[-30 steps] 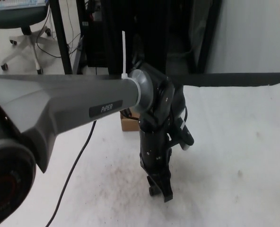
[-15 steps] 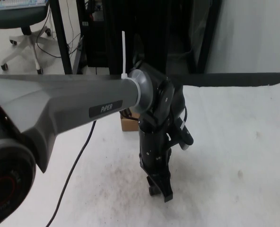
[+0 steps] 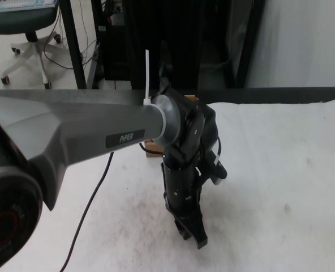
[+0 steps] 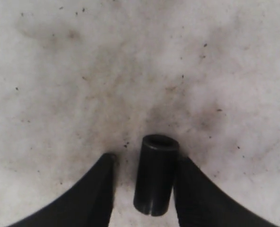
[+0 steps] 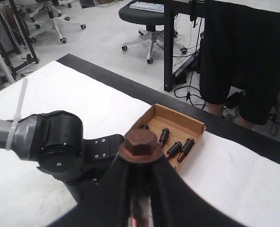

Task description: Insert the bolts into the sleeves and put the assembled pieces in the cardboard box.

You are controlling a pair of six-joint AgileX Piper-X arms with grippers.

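Sleeve point(image 4: 156, 182) lay on bench point(image 4: 83, 71), open end away from wrist, between spread fingers of left gripper point(image 4: 146, 163). One finger just beside it, other apart; judged lined up for pinch. Left arm point(image 3: 184, 187) stood steeply nose-down. Bolt point(image 5: 141, 145) pinched head-outward in right gripper point(image 5: 141, 163), raised above, likely waiting for insertion. Cardboard box point(image 5: 196, 126) near bench's far edge held assembled pieces point(image 5: 180, 149).

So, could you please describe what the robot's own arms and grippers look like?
The left arm has a long grey link bearing a black label plate with white lettering, a white zip tie at its pale collar, and a black wrist housing. A black cable lies on the bench beside it. Both the left gripper and the right gripper have plain black, tapering fingers.
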